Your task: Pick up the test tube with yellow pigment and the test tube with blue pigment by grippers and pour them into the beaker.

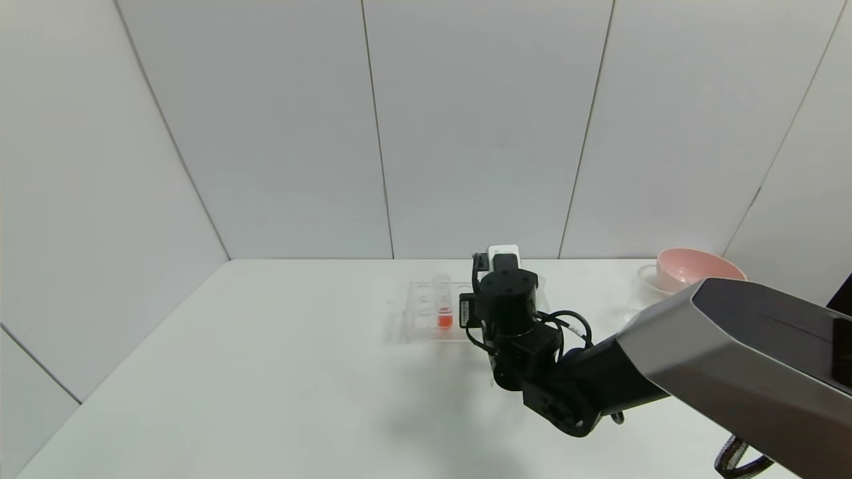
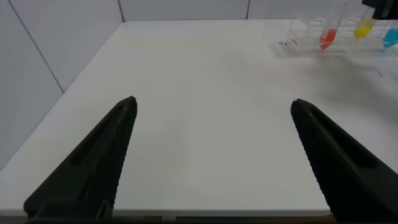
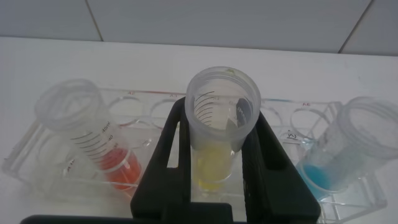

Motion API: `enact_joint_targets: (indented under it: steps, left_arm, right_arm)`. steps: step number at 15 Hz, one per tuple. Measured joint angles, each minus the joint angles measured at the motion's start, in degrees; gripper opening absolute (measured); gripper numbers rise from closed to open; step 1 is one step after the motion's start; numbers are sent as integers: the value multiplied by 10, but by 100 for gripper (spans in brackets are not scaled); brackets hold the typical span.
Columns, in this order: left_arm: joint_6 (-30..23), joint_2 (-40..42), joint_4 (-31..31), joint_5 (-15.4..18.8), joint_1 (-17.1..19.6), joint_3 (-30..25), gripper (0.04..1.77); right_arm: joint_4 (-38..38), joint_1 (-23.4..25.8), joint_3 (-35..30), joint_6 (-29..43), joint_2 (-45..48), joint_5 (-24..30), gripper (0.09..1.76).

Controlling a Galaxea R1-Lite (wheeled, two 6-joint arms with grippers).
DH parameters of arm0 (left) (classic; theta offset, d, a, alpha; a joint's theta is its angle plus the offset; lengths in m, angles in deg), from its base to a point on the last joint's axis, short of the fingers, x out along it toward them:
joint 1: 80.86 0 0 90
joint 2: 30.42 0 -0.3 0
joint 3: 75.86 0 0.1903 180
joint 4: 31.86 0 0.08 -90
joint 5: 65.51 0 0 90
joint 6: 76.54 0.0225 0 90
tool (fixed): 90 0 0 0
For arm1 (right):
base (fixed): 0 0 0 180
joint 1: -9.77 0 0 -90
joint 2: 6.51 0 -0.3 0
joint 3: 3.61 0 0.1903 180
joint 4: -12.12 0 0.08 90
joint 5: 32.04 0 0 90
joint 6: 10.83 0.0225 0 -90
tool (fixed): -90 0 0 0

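Right pincer (image 3: 214, 186): black, slim-fingered, pressed in on the small clear round-bottomed test tube with yellow pigment (image 3: 219, 134), one finger on each side of it, with the tube still in the clear many-holed plastic rack (image 3: 59, 163).

Left pincer (image 2: 211, 155): spread wide and idle, low over bare white worktop (image 1: 266, 372), well apart from the rack.

Blue tube: the matching clear test tube with a little cyan-blue pigment (image 3: 348, 155) stands in the rack just beside the yellow one, untouched.

Red tube: a third clear tube with red-orange liquid (image 3: 93, 140) stands on the yellow tube's other side (not wanted for this job).

Beaker: from the head camera the right arm's black wrist covers the spot behind the rack; something clear may peek out past it, but I can't say for sure that it is the beaker.

Progress, as I judge it: early. The yellow tube is gripped and starting to be lifted but not poured, and the blue one has not been started.

Left to do: lift yellow clear of its hole, tip it into the beaker, then repeat with blue.

In the way: both neighbouring tubes stand close to the pincer's fingers, so a crooked lift could knock them or drag the rack.

Elsewhere: a pink round bowl (image 1: 695, 267) at the far right of the worktop, well apart.
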Motion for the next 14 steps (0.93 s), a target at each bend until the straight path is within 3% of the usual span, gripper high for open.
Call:
enact_joint_targets:
  steps: [7,14]
  left_arm:
    - [0,0,0,0,0,0,176]
    - [0,0,0,0,0,0,176]
  right_arm:
    - [-30,-11,-4,-57,67,2,53]
    - [-36,-13,-20,-69,82,3,53]
